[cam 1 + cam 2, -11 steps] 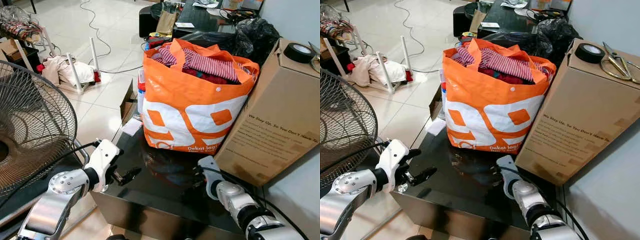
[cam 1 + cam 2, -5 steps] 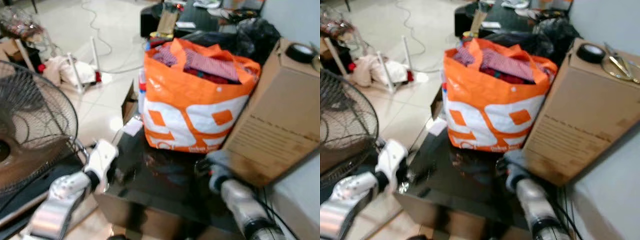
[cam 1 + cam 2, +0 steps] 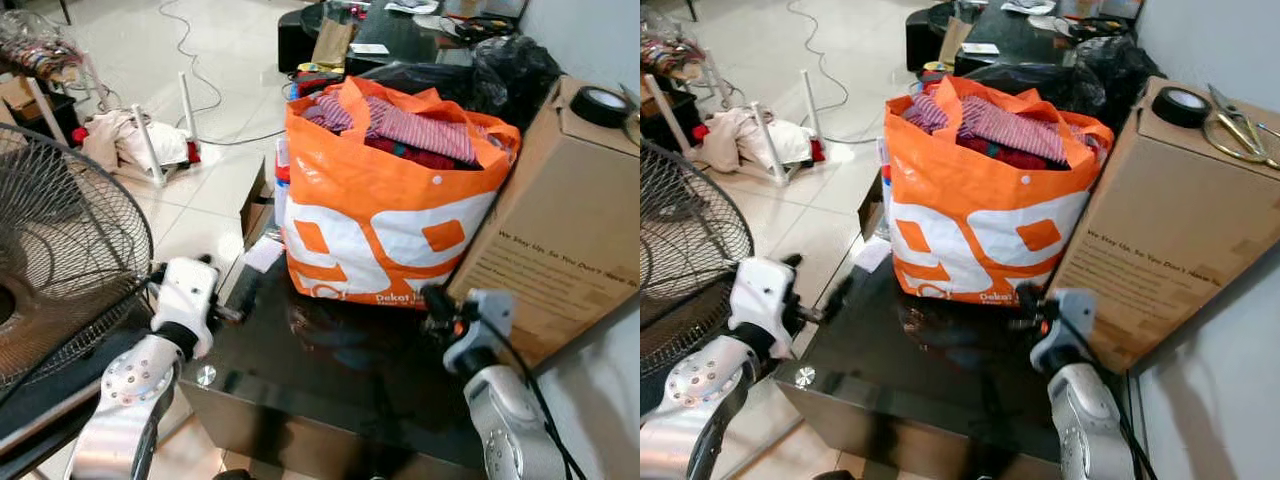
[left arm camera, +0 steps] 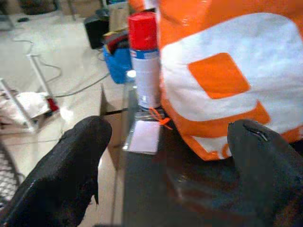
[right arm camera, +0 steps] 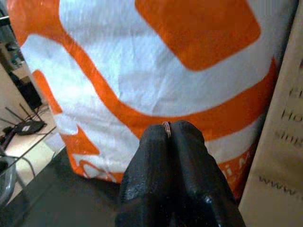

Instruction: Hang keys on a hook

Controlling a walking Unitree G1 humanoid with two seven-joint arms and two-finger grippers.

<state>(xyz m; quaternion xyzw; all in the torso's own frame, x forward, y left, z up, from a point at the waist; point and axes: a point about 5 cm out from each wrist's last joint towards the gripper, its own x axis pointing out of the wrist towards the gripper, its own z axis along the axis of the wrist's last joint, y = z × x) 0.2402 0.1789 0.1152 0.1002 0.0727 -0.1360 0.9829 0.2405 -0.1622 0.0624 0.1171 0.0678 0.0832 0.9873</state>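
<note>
- Standing on a glossy black table (image 3: 330, 390), an orange and white bag (image 3: 385, 200) stuffed with clothes sits against a tall cardboard box (image 3: 560, 220) on the robot's right.
- The right gripper (image 5: 170, 137) hovers just in front of the bag's lower face, fingers pressed together on a thin sliver of metal (image 5: 166, 128); whether this is the keys, and which way their long axis runs, cannot be told.
- The left gripper (image 4: 165, 161) hangs at the table's left edge, fingers spread wide, nothing between them.
- A red-capped spray can (image 4: 144, 61) stands just beside the bag's left corner.
- A fan grille (image 3: 60, 270) crowds the left arm; bare tabletop lies between the arms.
</note>
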